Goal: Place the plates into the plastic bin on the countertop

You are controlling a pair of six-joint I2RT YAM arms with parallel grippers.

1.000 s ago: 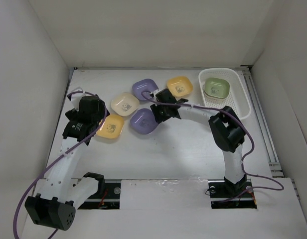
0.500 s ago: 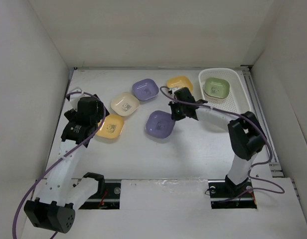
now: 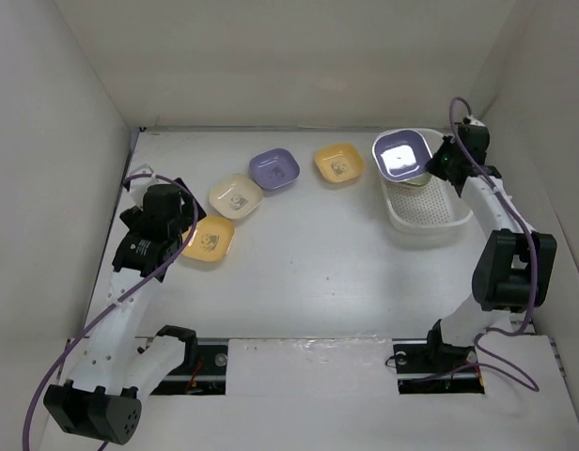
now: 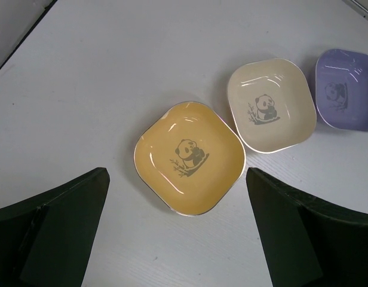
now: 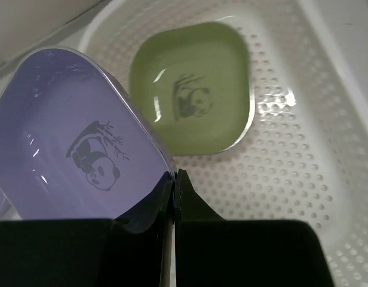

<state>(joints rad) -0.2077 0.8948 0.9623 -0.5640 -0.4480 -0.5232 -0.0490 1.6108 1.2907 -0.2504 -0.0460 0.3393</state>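
My right gripper is shut on the rim of a purple plate, holding it over the white plastic bin. A green plate lies in the bin beneath it. From above, the held purple plate hangs over the bin at the far right, next to the right gripper. My left gripper is open above a yellow-orange plate. A cream plate and another purple plate lie beyond it on the countertop.
A second yellow-orange plate lies left of the bin. The cream plate, purple plate and near yellow-orange plate form a loose row at the left. White walls bound the surface.
My right gripper closed on a purple plate, lifted it from the middle of the countertop and carried it right to above the bin. The left arm stayed put.
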